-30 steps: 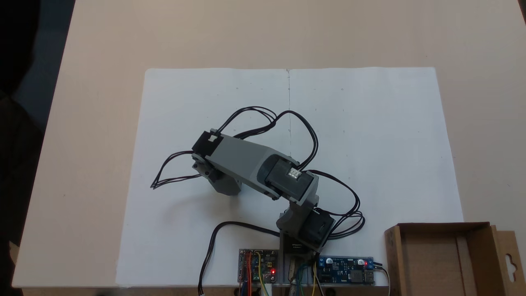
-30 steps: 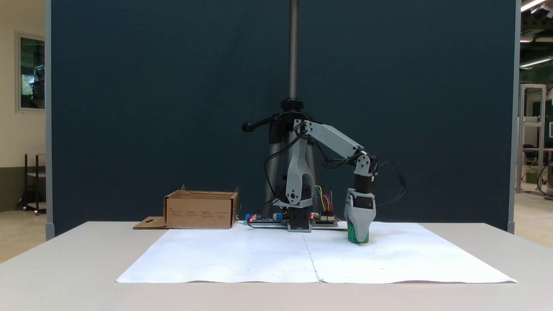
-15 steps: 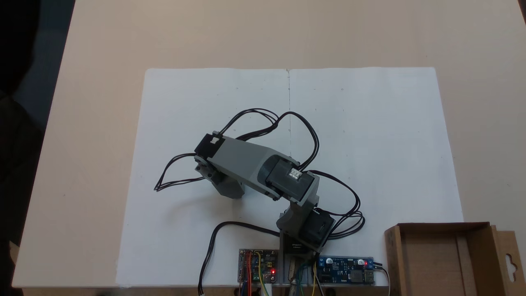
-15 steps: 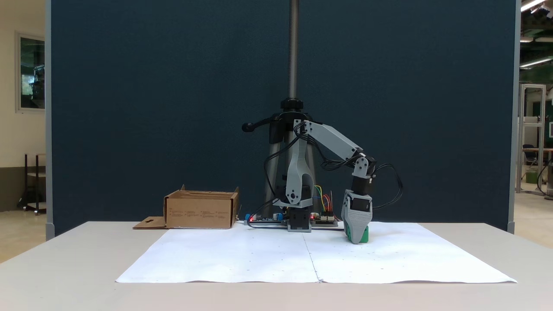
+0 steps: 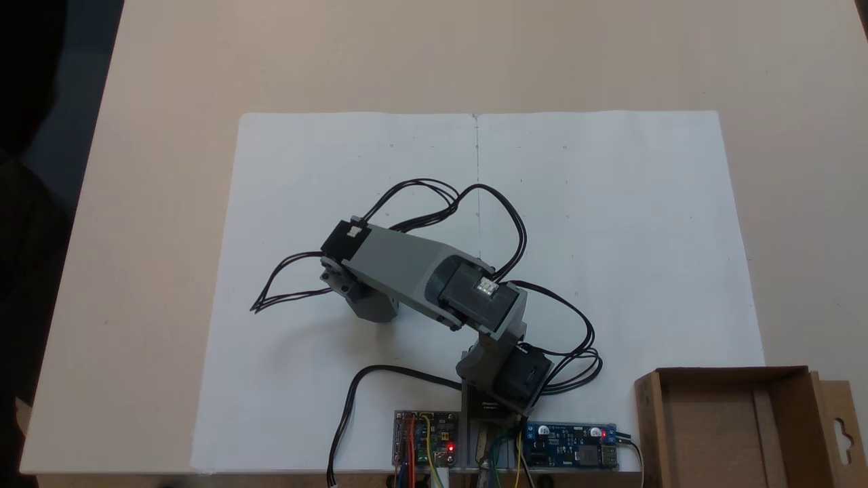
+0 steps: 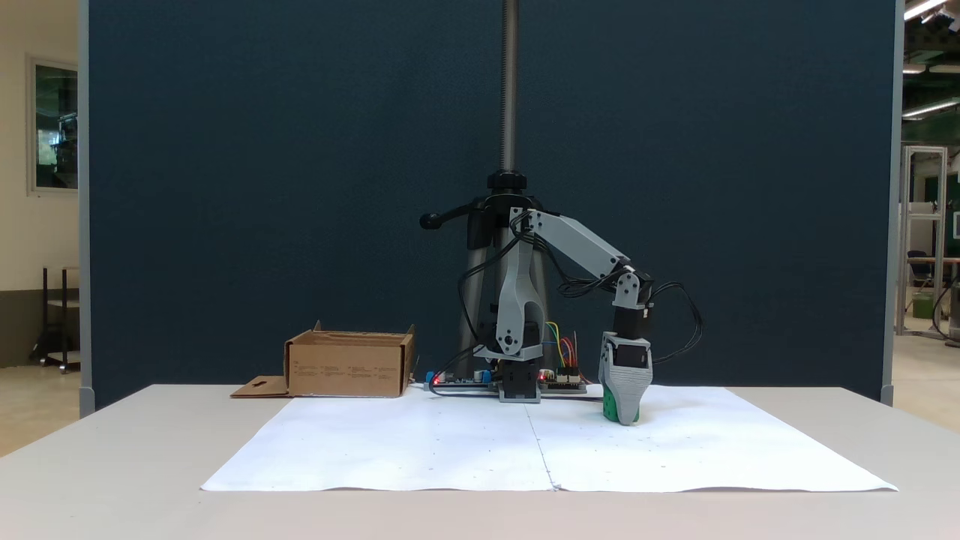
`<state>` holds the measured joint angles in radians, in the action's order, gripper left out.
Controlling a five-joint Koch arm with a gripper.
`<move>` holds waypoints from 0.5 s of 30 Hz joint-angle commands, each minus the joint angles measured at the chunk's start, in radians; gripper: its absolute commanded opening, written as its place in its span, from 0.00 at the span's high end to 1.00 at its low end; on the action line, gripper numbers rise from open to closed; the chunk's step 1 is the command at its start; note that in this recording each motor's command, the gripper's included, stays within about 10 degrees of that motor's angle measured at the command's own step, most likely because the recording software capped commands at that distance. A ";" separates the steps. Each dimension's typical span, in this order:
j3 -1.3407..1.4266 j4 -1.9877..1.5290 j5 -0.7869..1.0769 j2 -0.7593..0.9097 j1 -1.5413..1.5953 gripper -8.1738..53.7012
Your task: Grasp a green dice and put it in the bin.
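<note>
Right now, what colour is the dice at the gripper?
Bright green dice, best in the side-on fixed view.

Beige table (image 5: 156, 169) — white paper sheet (image 5: 610, 224), cardboard bin (image 5: 719, 420), circuit boards (image 5: 424, 444).

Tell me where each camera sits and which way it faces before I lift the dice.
A fixed view: above the table, looking straight down on the paper; arm seen from the top, base at the bottom edge, bin bottom right.
A fixed view: at table height opposite the base, looking level at the arm; gripper down at the dice on the paper, bin left.
Both show arm, paper and bin, mirrored left-right.
</note>
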<state>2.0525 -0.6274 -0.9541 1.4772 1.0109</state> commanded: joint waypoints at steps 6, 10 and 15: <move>0.000 0.032 -0.031 0.017 0.002 0.40; 0.005 0.034 -0.021 0.017 -0.006 0.40; 0.012 0.037 -0.005 0.017 -0.031 0.40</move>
<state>2.0647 -0.6151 -0.9541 1.4818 0.9817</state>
